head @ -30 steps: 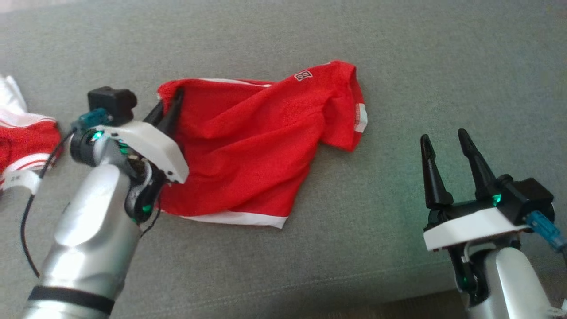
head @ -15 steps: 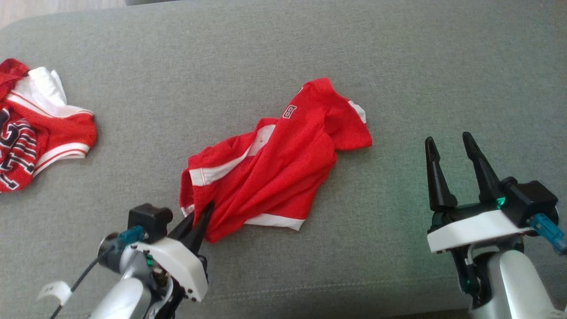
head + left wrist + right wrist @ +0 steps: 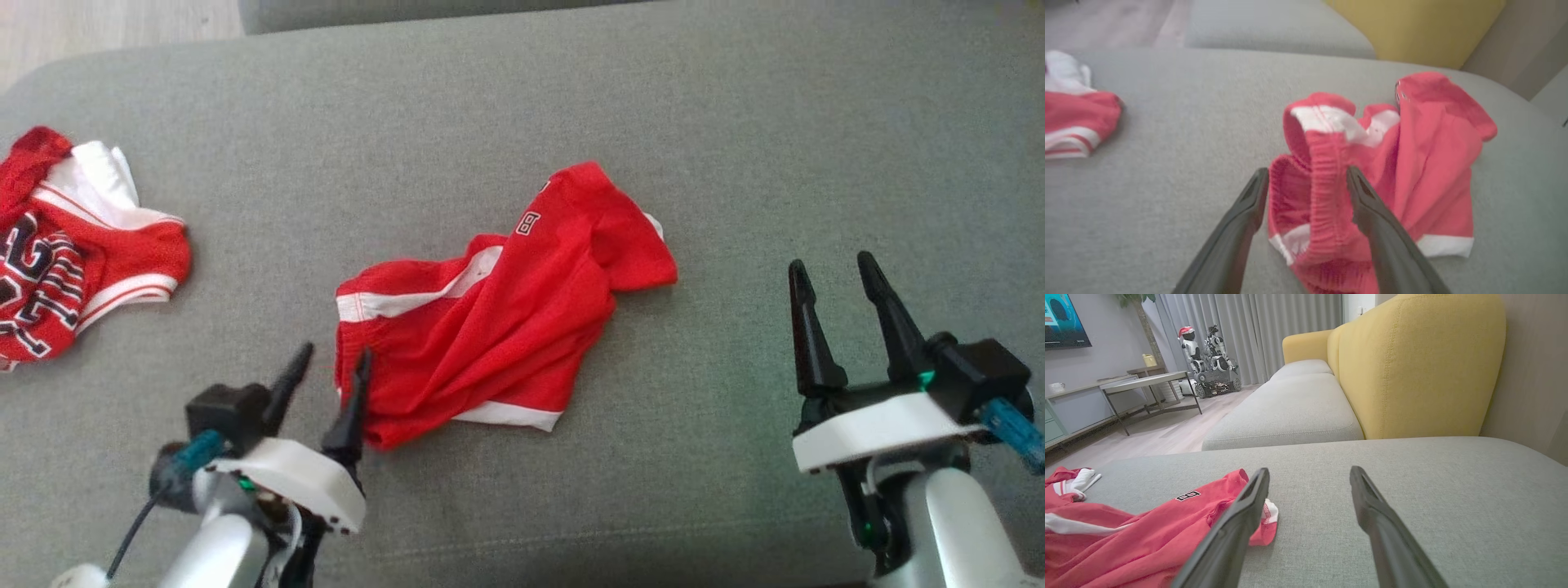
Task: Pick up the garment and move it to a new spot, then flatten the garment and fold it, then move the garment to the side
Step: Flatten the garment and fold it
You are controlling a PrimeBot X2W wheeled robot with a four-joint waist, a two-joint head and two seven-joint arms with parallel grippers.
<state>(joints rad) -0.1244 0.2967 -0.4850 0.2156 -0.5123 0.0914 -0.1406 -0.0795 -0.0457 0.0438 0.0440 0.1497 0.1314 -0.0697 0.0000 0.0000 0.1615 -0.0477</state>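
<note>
Crumpled red garment point(image 3: 490, 343) with white trim near the middle of the grey sofa cushion point(image 3: 735, 122), towards its front edge, resting on the fabric and gripped by nothing. Left claw point(image 3: 336, 351) spread wide at the garment's front-left corner, the elastic waistband point(image 3: 1323, 204) lying between its two fingers but not pinched. Right claw point(image 3: 831, 261) likewise wide and empty, towards the front-right corner of the cushion, well apart from the cloth. Judging by that: carrying to a spot probably finished, with the garment set down and loose. Flattening not yet begun, to go by the deep creases and one leg bunched over the other. Folding and the shift to the side both left to do. As for writing: a small white-outlined mark like an "8" or a boxed "B" point(image 3: 528, 222) near the garment's far hem, too small to settle which. Second red-and-white garment point(image 3: 73, 245) at the cushion's left edge, with large dark-and-white lettering, cut off and creased, not readable as a word.
</note>
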